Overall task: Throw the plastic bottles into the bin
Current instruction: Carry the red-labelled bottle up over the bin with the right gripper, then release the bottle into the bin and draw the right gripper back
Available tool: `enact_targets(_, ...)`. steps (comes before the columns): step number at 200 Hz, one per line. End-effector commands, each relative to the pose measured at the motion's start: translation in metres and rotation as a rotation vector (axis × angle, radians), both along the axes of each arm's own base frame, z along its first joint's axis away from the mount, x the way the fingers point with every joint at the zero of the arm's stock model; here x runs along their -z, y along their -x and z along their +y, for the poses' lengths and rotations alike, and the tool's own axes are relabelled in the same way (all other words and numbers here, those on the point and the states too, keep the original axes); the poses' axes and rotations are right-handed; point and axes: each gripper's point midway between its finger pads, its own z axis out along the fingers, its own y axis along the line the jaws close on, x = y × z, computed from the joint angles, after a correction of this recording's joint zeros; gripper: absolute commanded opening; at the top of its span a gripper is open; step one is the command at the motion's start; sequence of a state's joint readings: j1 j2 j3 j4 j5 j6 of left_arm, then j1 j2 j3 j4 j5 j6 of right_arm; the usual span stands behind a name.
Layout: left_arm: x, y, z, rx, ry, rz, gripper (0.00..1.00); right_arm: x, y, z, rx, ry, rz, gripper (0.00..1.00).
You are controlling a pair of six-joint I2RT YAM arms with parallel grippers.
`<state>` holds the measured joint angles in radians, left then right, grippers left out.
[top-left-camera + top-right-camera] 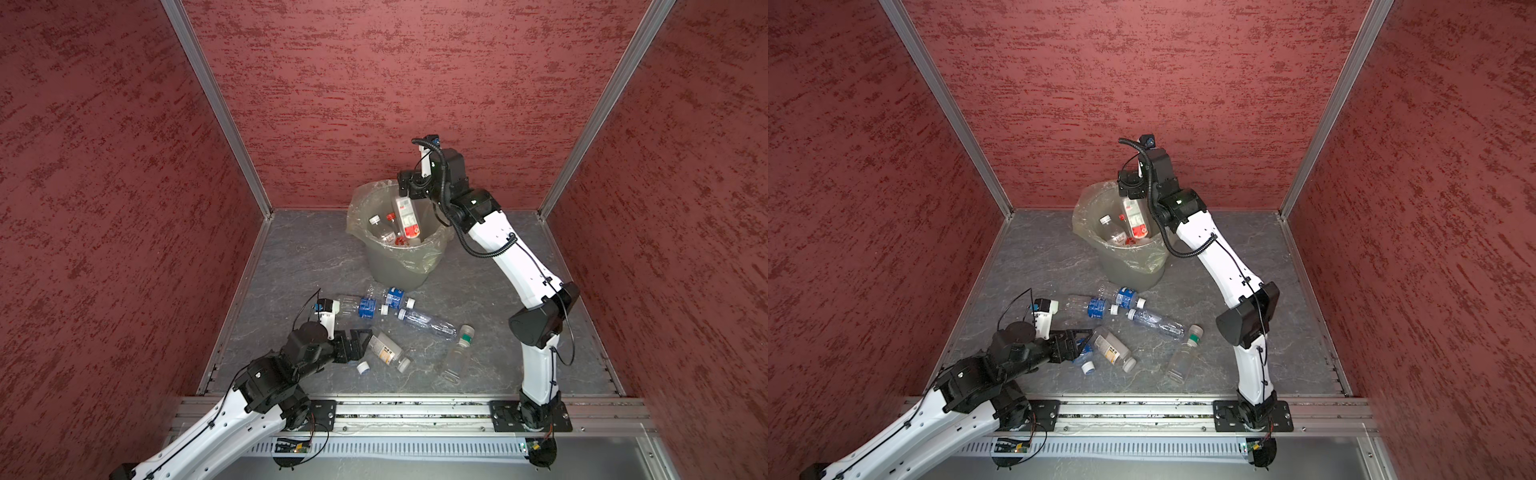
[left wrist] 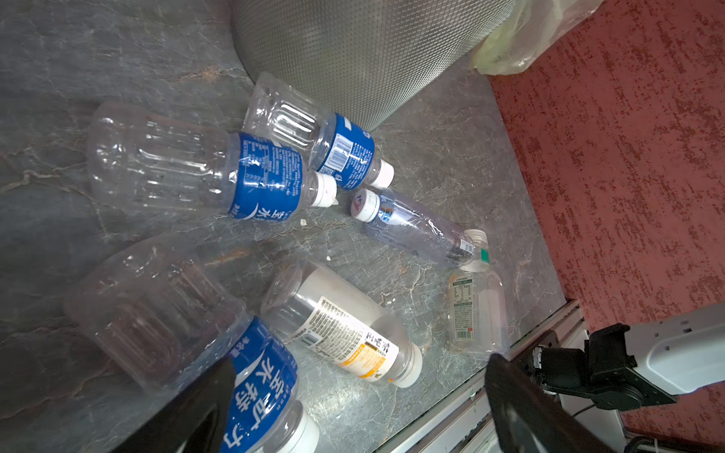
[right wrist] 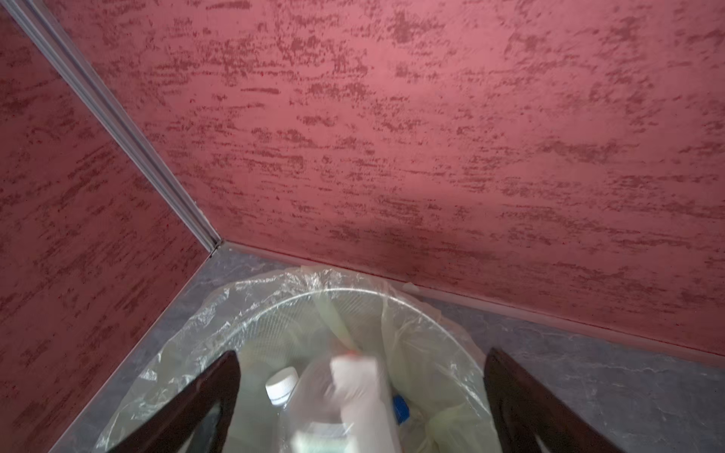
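Beneath the spread right pincer (image 1: 409, 189), a bottle (image 1: 405, 220) stands inside the bin (image 1: 395, 270)

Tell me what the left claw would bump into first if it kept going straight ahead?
Probably the bottle with the white and orange label, lying just ahead between the tips of the open left claw. The blue-labelled bottle by one tip might get nudged too; depth is hard to judge.
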<state>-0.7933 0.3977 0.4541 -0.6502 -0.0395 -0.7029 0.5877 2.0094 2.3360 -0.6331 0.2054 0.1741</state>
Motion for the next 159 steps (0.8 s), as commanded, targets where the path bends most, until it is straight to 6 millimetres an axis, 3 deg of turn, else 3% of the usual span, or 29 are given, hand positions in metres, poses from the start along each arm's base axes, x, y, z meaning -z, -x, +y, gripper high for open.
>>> enact_targets(1, 0.008, 0.001, 0.008, -0.027, -0.031, 0.015, 0.99, -0.076, 0.035, -0.018, -0.016, -0.071, -0.129, 0.97)
enact_targets(97, 0.017, -0.003, 0.023, -0.134, -0.095, 0.081, 1.00, -0.069, 0.084, -0.056, 0.010, -0.073, -0.143, 0.97)
enact_targets(119, 0.020, -0.004, 0.025, -0.148, -0.117, 0.105, 1.00, -0.060, 0.094, -0.063, 0.014, -0.067, -0.122, 0.95)
enact_targets(151, 0.020, -0.004, 0.028, -0.170, -0.116, 0.111, 1.00, -0.022, 0.105, -0.077, 0.049, -0.048, -0.050, 0.94)
enact_targets(159, 0.019, -0.004, 0.028, -0.170, -0.114, 0.109, 1.00, -0.021, 0.115, -0.084, 0.058, -0.057, -0.048, 0.94)
